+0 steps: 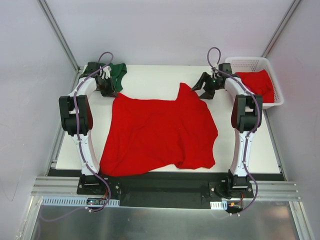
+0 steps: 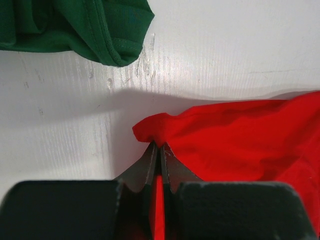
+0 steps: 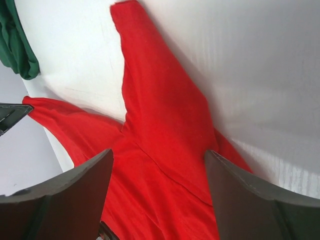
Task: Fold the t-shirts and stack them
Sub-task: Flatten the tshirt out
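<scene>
A bright red t-shirt (image 1: pixel 160 132) lies spread over the middle of the white table (image 1: pixel 150 80). My left gripper (image 1: pixel 111 91) is shut on its far left corner; the left wrist view shows the red t-shirt (image 2: pixel 240 140) pinched between the fingertips (image 2: pixel 151 152). My right gripper (image 1: pixel 204 90) is open above the shirt's far right sleeve (image 3: pixel 155 110), touching nothing. A dark green t-shirt (image 1: pixel 118 73) lies bunched at the far left, just beyond the left gripper; it also shows in the left wrist view (image 2: pixel 75 25). Another red t-shirt (image 1: pixel 258 84) lies in the basket.
A white lattice basket (image 1: pixel 250 63) stands at the far right corner, beside the right arm. Bare white table shows along the far edge and at the right front (image 1: pixel 250 150). A metal rail (image 1: pixel 165 187) runs along the near edge.
</scene>
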You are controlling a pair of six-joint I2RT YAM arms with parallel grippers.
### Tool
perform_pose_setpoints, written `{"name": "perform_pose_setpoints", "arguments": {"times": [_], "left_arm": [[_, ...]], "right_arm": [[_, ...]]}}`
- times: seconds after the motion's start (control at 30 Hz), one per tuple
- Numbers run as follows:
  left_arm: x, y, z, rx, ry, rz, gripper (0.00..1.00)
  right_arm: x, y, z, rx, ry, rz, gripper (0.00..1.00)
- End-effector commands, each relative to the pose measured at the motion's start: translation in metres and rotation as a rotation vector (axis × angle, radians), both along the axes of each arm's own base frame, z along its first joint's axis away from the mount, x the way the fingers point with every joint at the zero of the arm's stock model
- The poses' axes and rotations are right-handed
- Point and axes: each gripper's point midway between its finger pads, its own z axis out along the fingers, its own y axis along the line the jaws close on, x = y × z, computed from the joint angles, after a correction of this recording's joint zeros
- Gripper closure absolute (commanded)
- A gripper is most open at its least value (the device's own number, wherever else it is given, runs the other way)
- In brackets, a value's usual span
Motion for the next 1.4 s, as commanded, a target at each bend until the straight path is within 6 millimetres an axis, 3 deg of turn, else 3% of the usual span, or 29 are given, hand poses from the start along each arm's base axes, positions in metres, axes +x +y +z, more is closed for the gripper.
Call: {"name": "perform_pose_setpoints", "arguments": {"times": [0.0,0.2,0.4,0.7,0.9,1.07,1.37], "left_arm": [[0.000,-0.007,0.029,-0.010,-0.062,-0.038,1.00],[0.000,-0.006,0.030,-0.013,-0.063,-0.037,1.00],[0.000,-0.007,0.029,-0.014,-0.062,-0.039,1.00],[0.001,-0.007,0.028,-0.014,-0.061,-0.040,1.00],[0.002,-0.007,0.028,-0.014,-0.061,-0.040,1.00],[0.003,-0.007,0.026,-0.013,-0.058,-0.041,1.00],[0.003,-0.007,0.026,-0.016,-0.059,-0.041,1.00]], "right_arm": [[-0.013,0.002,0.005,0.025,0.014,0.017,0.24],[-0.027,-0.013,-0.010,-0.073,0.045,0.010,0.24],[-0.024,-0.025,-0.022,-0.146,0.053,-0.004,0.23],[-0.011,-0.041,-0.019,-0.248,0.024,-0.015,0.21],[-0.013,-0.046,-0.027,-0.283,0.038,-0.012,0.21],[-0.009,-0.046,-0.022,-0.283,0.016,-0.017,0.21],[-0.008,-0.067,-0.026,-0.409,0.021,-0.038,0.20]]}}
